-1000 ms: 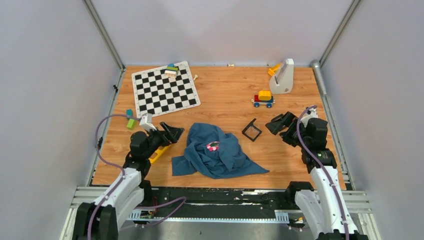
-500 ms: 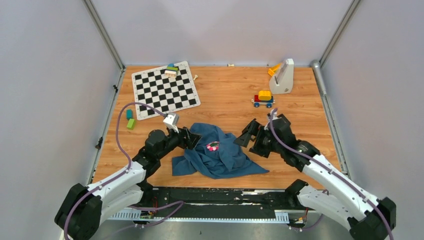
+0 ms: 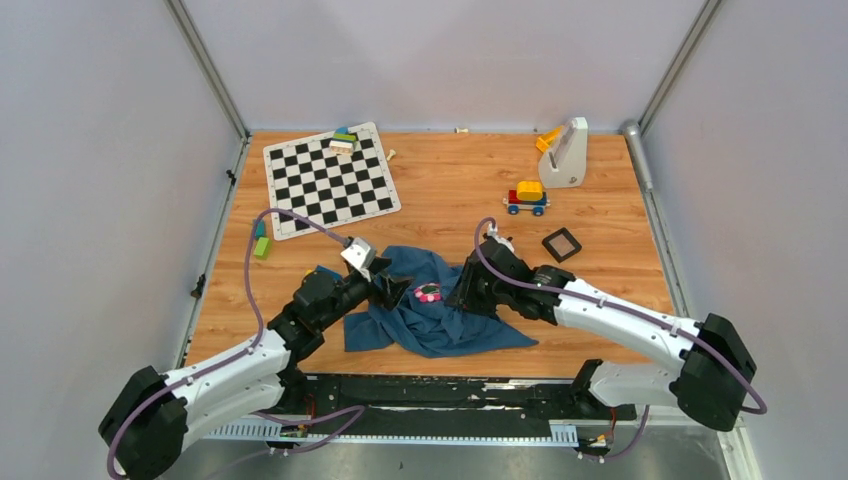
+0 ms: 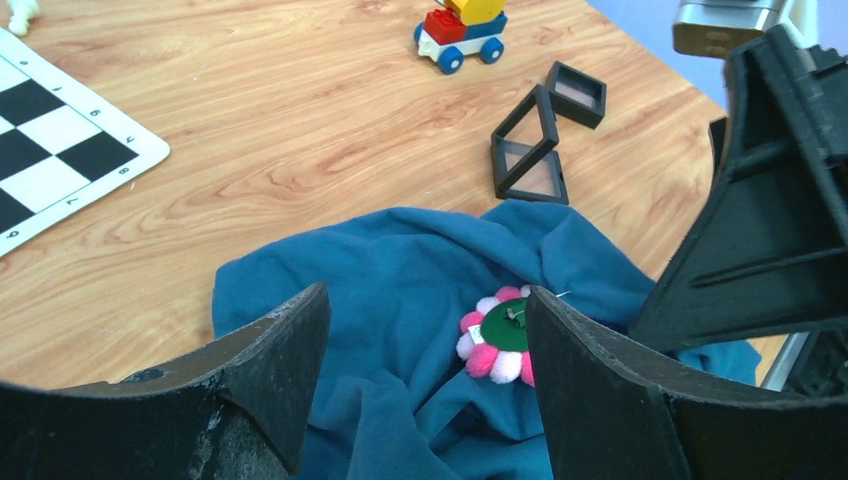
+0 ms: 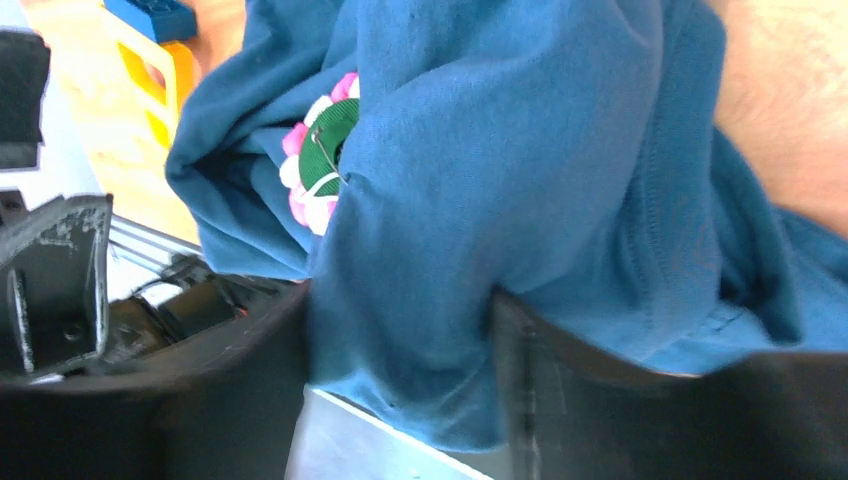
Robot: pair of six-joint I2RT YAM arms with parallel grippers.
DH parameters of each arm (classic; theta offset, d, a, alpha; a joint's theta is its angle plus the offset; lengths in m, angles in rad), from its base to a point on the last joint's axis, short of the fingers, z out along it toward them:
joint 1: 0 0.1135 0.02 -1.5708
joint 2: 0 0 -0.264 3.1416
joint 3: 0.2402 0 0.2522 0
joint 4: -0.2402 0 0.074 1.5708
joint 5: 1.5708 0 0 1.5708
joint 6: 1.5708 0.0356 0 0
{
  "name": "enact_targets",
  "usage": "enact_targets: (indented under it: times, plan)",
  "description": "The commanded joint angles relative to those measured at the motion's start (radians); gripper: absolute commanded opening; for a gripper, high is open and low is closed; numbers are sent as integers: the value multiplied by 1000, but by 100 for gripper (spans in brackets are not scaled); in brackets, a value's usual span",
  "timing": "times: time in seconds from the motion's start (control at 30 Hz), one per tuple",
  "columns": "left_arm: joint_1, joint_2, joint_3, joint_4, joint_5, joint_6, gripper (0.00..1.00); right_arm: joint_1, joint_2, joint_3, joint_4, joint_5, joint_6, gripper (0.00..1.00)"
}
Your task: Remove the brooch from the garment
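— Pinching a fold of the garment, the right gripper could tug it and shift the brooch, mid-frame in the top view.
— Then the left gripper, jaws parted and empty, would close on fabric alone.

The teal-blue garment lies crumpled in folds near the front edge of the table — the brooch, pink-and-white petals round a green centre, sits pinned on its upper middle.
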Motion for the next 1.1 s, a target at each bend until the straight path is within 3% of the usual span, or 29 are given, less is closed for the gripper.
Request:
enact_targets:
  times: [0.0,0.03,0.07,0.33,0.67,0.77,0.8,0.93,1.07]
  plan:
    - [-71,51,3,83,15,119,77,6,-89,-63,116,-43,-56,10]
    - [-84,75,8,85,12,129,77,6,-115,-89,145,-63,-76,1]
    - [-107,88,19,85,13,145,77,6,-145,-112,175,-77,-96,0]
    - [-179,139,57,69,29,176,77,6,-355,-197,266,-125,-213,0]
    - [-196,-49,-23,86,64,252,77,6,-325,-142,218,-172,-277,0]
    - [-195,-66,15,-10,-12,112,80,6,-329,-150,215,-156,-284,0]
    - [-195,-75,38,-116,-71,63,82,6,-330,-155,214,-153,-285,0]
    - [-195,-99,172,-397,-105,-272,84,6,-334,-182,219,-141,-287,0]
    - [-195,-113,153,-452,-95,-659,81,6,-344,-226,254,-136,-283,0]
